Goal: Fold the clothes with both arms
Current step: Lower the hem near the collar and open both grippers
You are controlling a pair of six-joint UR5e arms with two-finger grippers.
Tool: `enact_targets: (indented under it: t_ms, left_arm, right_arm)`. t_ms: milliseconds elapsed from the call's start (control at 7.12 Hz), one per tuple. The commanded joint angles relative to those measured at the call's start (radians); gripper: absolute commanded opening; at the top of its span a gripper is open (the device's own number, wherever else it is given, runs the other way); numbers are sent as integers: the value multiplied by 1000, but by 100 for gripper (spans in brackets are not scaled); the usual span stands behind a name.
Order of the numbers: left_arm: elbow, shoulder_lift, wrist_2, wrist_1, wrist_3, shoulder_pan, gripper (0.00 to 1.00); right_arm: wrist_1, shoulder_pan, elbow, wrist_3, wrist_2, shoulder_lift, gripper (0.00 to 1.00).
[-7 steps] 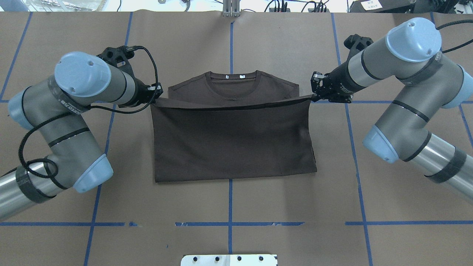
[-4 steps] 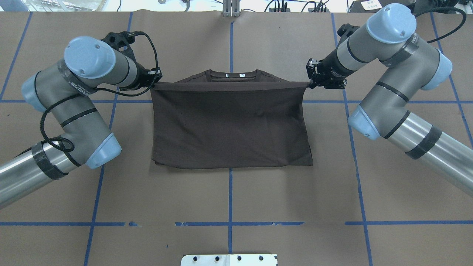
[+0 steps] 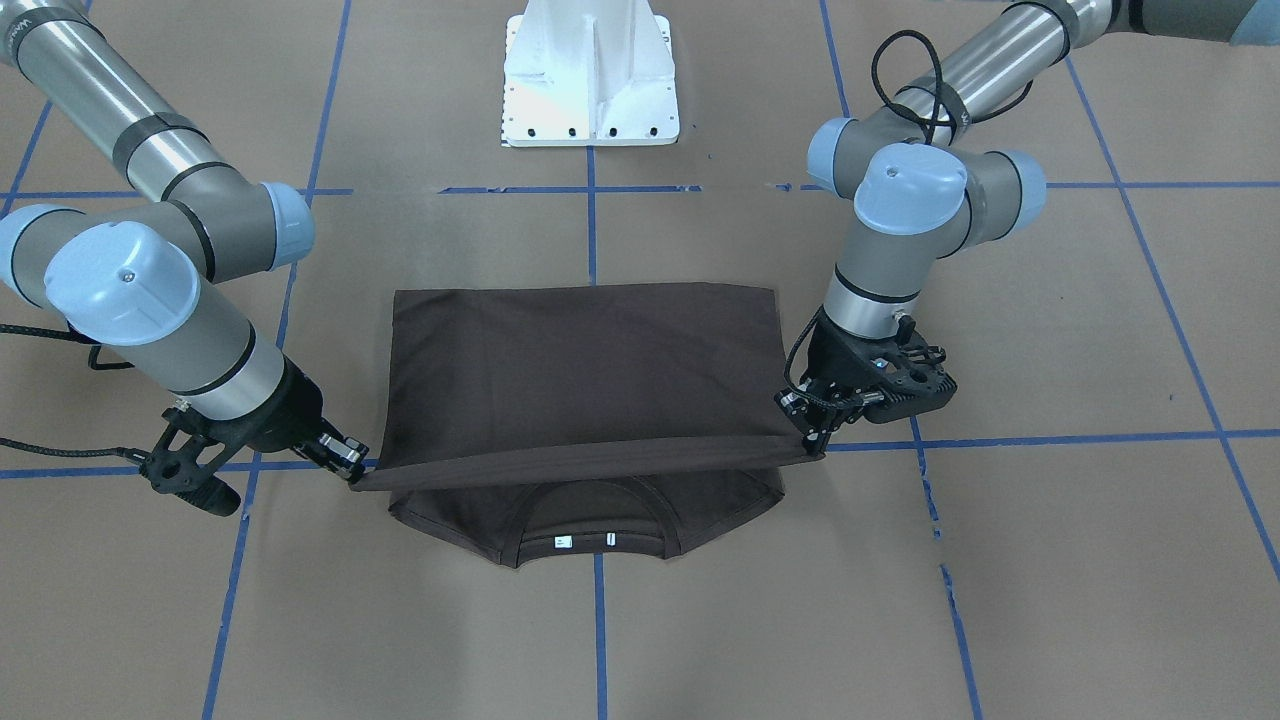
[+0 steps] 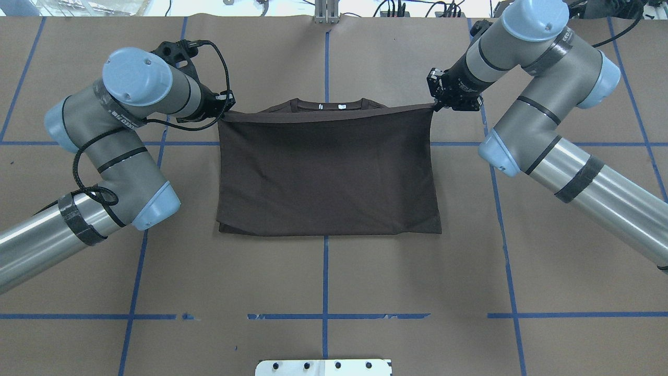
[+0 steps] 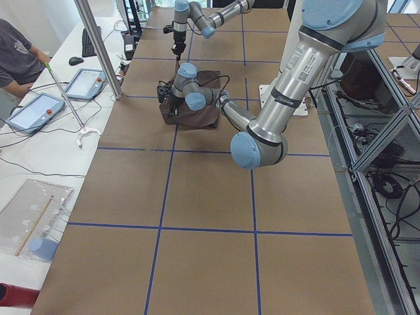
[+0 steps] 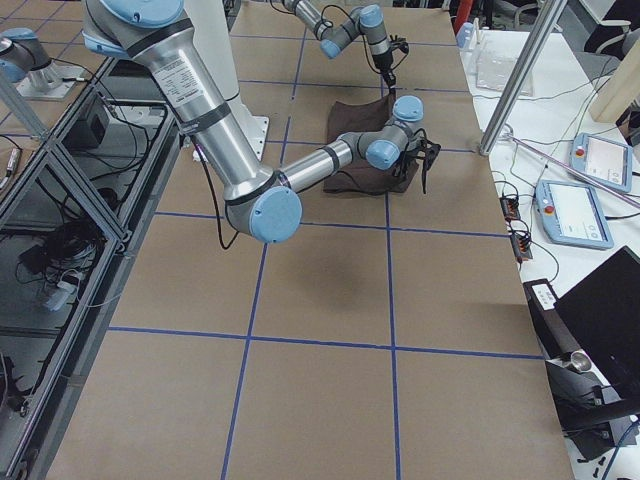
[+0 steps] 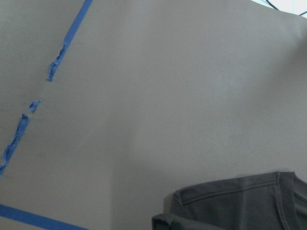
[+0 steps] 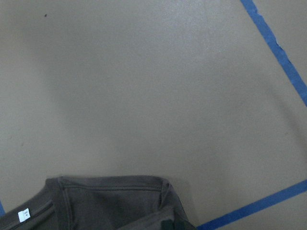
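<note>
The dark brown T-shirt (image 4: pixel 326 172) lies on the table, its lower half folded up over the chest. The lifted hem is stretched taut between both grippers, just short of the collar (image 4: pixel 329 106). My left gripper (image 4: pixel 225 107) is shut on the hem's left corner, and my right gripper (image 4: pixel 436 104) is shut on the right corner. From the front, the left gripper (image 3: pixel 812 440) and right gripper (image 3: pixel 352 470) hold the edge above the collar (image 3: pixel 590 540) with its white label. Both wrist views catch a shoulder and part of the collar of the T-shirt (image 7: pixel 240 201) (image 8: pixel 105 201).
Brown paper with blue tape lines (image 4: pixel 324 313) covers the table. The white pedestal base (image 3: pixel 590 80) stands at the robot's side. A person (image 5: pixel 16 56) sits at a side desk with tablets (image 5: pixel 33 108) beyond the far edge.
Both grippers carried the hem away from the robot, toward the collar, so less of the neck shows. The folded near edge slid farther from the robot.
</note>
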Motion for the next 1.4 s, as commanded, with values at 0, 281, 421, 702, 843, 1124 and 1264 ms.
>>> enact_targets:
  t_ms: [0,281,421,702,843,1124,1264]
  left_arm:
    - [44,-11,3,-40,-4,0,0]
    - [79,-17,3,-74,-4,-2,0]
    - [88,-40,5,-70,-8,-2,0]
    - [105,-46,3,-71,-11,-2,0]
    - [105,-46,3,-71,-11,-2,4]
    - [105,-50,3,-73,-1,-2,100]
    - [105,-57,3,-71,1,-2,100]
  right_arm:
    - [0,-2,-26,0,-3,5,0]
    - [0,-2,-38,-3,-4,8,0]
    - [0,-1,-49,-3,-9,25,0]
    - [0,-1,-70,-3,-9,45,0]
    - [2,-4,-70,-3,-9,46,0]
    - [93,-17,-72,-20,-12,23,99]
    - [112,-13,-70,-81,-1,13,100]
